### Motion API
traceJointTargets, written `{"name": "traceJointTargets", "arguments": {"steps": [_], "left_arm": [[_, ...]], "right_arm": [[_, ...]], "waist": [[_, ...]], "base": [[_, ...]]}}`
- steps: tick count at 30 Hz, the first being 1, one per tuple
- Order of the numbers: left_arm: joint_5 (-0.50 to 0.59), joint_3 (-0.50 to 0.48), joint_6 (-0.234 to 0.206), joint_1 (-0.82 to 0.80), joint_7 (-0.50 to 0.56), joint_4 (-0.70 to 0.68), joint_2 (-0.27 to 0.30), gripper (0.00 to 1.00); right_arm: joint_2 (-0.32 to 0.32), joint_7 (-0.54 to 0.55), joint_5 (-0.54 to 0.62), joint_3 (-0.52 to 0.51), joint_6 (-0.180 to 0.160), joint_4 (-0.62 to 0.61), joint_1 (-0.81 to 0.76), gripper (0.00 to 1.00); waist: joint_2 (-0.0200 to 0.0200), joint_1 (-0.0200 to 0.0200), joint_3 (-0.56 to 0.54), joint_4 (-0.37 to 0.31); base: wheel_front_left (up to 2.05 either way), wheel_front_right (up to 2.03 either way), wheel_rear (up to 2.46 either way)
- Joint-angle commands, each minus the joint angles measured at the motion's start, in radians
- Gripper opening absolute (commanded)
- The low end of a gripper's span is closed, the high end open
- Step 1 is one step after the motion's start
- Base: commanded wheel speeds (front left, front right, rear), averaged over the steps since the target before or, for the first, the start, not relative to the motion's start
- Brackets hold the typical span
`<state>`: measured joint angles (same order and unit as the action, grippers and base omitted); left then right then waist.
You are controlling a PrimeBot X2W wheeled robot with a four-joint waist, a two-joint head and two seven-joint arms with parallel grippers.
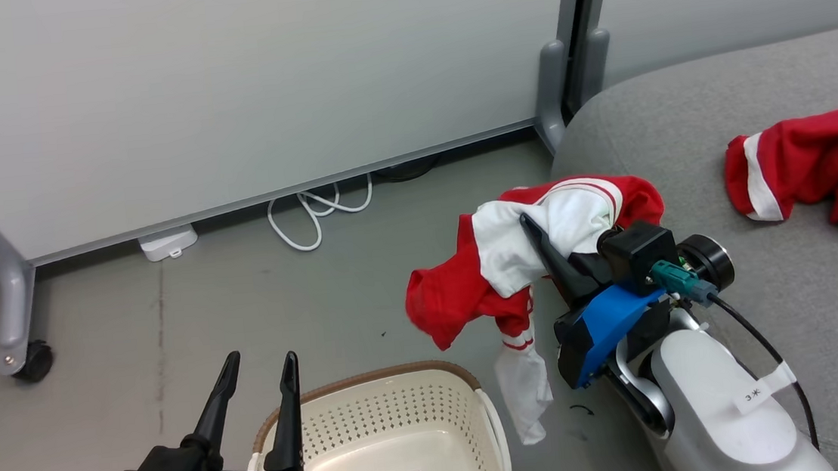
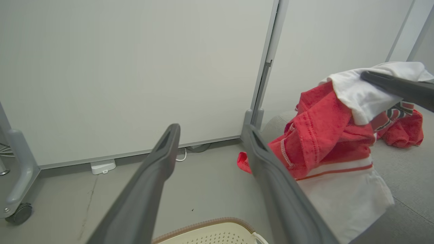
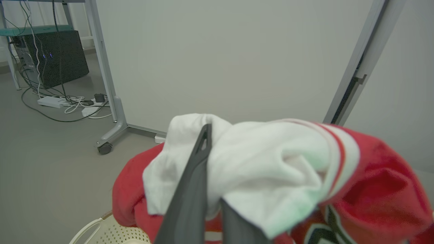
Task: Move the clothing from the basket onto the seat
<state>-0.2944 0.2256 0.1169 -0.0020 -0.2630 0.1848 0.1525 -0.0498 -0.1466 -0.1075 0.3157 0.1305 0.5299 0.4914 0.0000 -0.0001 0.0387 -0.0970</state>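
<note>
Smooth grey floor [image 1: 169, 326] is backed by flat pale partition panels [image 1: 224, 93] on grey metal legs. At the right the seat [image 1: 811, 292], a rounded sofa in light grey woven fabric, is seen. The right hand [image 1: 530, 224] is clenched on one garment [image 1: 462, 292], soft red cloth with white panels and thin stripes, held in the air near the seat's rounded edge, its white end hanging limp. A second garment [image 1: 821, 155], crumpled red with a white band, is laid on the seat. The basket [image 1: 371, 378], cream perforated plastic with a brown woven-look rim, is stood on the floor; the left hand [image 1: 261, 357] is held released by its rim, dark tapered fingers spread.
</note>
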Motion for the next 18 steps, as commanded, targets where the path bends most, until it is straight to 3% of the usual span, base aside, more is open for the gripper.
{"name": "traceJointTargets", "arguments": {"steps": [1,18], "left_arm": [[0.006,-0.005,0.008,0.000,-0.003,-0.002,0.000,1.00],[0.014,0.029,0.016,-0.042,-0.003,0.030,0.006,1.00]], "right_arm": [[-0.001,0.001,0.000,-0.002,0.000,-0.008,-0.010,0.00],[-0.001,0.008,-0.012,-0.004,0.000,-0.060,-0.033,0.00]], "waist": [[0.0000,0.0001,0.005,-0.016],[0.0000,0.0001,0.048,-0.268]], "base": [[0.00,0.00,0.00],[0.00,0.00,0.00]]}}
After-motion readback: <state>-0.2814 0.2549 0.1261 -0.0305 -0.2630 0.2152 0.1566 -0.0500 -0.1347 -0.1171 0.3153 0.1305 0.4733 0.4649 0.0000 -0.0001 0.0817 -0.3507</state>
